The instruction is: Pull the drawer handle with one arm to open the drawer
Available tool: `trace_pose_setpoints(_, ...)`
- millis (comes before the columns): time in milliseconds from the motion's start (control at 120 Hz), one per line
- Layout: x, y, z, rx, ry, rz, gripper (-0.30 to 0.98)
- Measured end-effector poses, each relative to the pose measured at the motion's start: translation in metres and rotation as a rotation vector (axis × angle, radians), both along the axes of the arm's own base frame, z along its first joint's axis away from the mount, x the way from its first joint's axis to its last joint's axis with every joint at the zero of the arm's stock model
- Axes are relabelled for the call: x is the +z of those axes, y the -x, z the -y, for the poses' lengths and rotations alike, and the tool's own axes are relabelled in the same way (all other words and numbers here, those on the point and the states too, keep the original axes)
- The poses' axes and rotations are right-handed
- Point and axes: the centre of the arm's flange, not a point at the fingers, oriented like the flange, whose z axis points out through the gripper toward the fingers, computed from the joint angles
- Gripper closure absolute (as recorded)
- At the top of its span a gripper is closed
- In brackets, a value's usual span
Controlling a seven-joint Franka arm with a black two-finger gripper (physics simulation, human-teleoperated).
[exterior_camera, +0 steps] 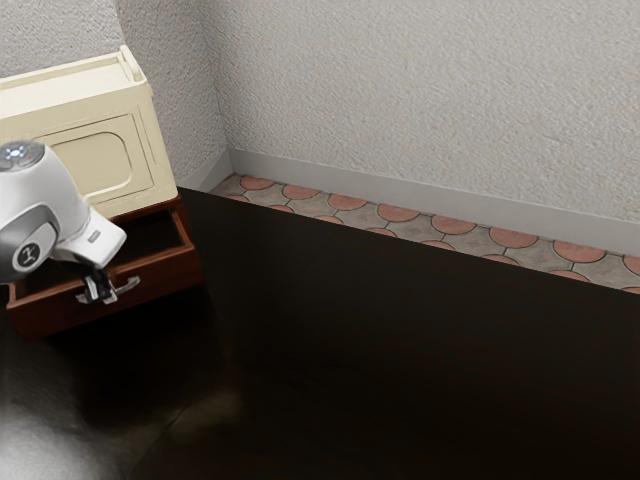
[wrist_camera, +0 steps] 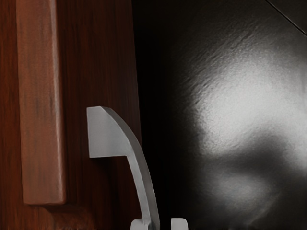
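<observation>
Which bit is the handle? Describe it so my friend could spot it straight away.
Find the big cream cabinet. Beneath its pale body, a reddish-brown wooden drawer stands open. On the drawer's front is the handle: a curved grey bar passing between two open fingers, pale against the dark red wood.

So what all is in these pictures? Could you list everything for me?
Cabinet: one, cream, at the exterior view's left.
Drawer: one, red-brown, pulled out below the cream front.
Handle: one, silver-grey, on the drawer's front.
Table: one, glossy black, in the foreground.
Walls: two, pale grey, textured, behind.
Baseboard: light grey, along the walls' foot.
Floor: one, reddish rounds among grey, beyond the table.
Arm: one, white and grey, over the drawer.
Gripper: one, black and light grey, at the handle.
</observation>
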Motion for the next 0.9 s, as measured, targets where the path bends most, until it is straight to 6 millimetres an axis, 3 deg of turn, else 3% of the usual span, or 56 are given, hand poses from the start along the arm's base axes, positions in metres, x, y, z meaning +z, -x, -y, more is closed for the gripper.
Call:
trace_pose_setpoints(292, 0.001, 0.001, 0.018, -0.027, -0.013, -0.013, 0.79)
trace_pose_setpoints(625, 0.001, 0.004, 0.02, -0.013, -0.007, -0.014, 0.78)
trace_pose_setpoints(900, 0.001, 0.005, 0.02, -0.011, -0.002, -0.021, 0.65)
